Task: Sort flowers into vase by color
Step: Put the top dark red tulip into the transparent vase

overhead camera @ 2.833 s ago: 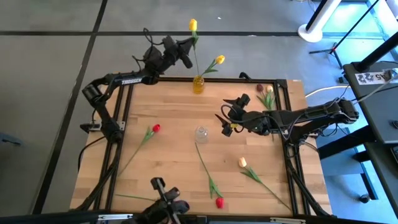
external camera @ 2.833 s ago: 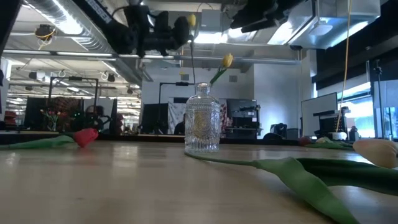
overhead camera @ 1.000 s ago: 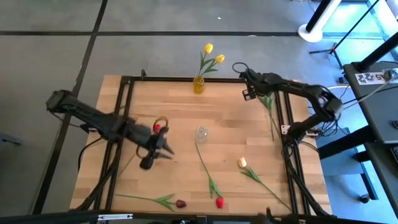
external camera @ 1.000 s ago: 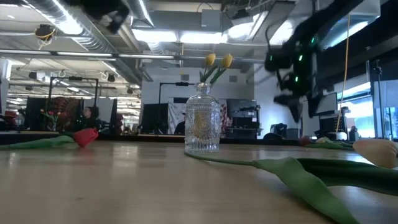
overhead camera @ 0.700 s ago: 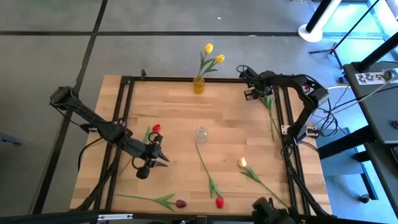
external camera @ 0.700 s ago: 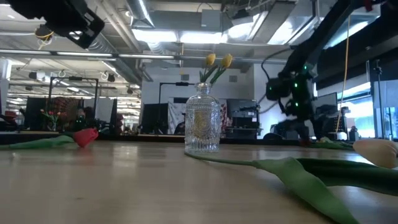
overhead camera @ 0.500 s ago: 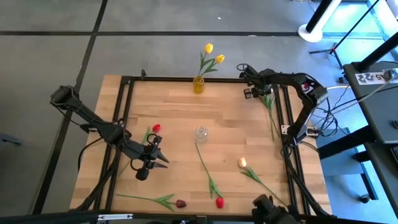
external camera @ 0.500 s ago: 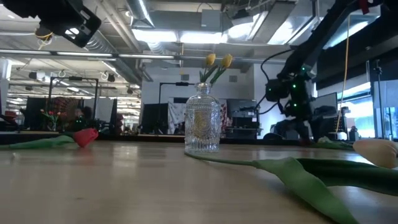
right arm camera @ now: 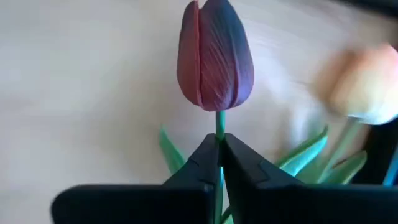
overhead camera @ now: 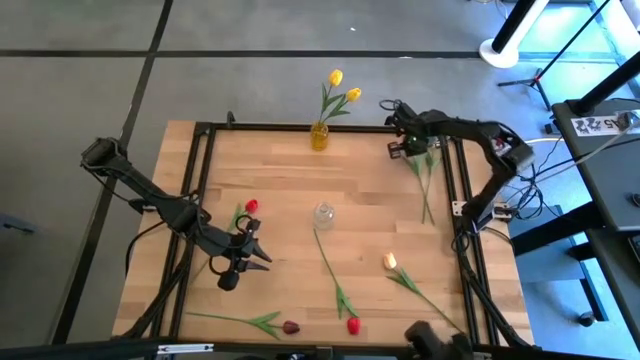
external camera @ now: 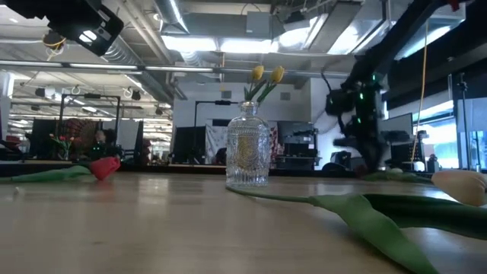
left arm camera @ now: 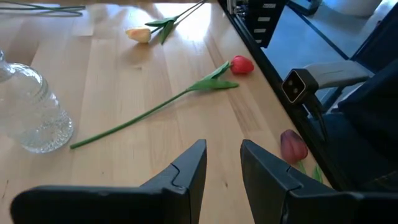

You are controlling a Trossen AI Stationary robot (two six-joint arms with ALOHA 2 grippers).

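Observation:
My right gripper [overhead camera: 408, 146] is low over the table's far right corner, shut on a dark maroon tulip [right arm camera: 214, 56]. A cream tulip head [right arm camera: 364, 84] lies beside it. My left gripper [left arm camera: 222, 165] hovers open, with nothing between its fingers, left of the table's middle [overhead camera: 260, 258]. Two yellow tulips [overhead camera: 335, 77] stand in the yellow vase [overhead camera: 319, 136] at the far edge. The clear glass vase [overhead camera: 323, 215] stands mid-table. On the wood lie a red tulip [overhead camera: 250, 206], a cream one [overhead camera: 389, 261], another red one [overhead camera: 352, 325] and a maroon one [overhead camera: 291, 327]. My right gripper pinches the maroon tulip's thin green stem [right arm camera: 219, 127] just below the head, between its two fingertips [right arm camera: 202, 158]. The fingers come from above and lie across the stem. The rest of the stem [overhead camera: 424, 195] trails along the table toward the near edge.
A black frame [overhead camera: 455, 200] runs along the table's left, far and right sides, close to my right gripper. Bare wood lies between the two vases. The low view shows the glass vase [external camera: 247, 152] and a green leaf [external camera: 373, 217] up close.
My right gripper has come down to the table at the far right corner. The stem there has swung, its free end now nearer the table's left. My left gripper moved a long way toward the near edge, then stayed.

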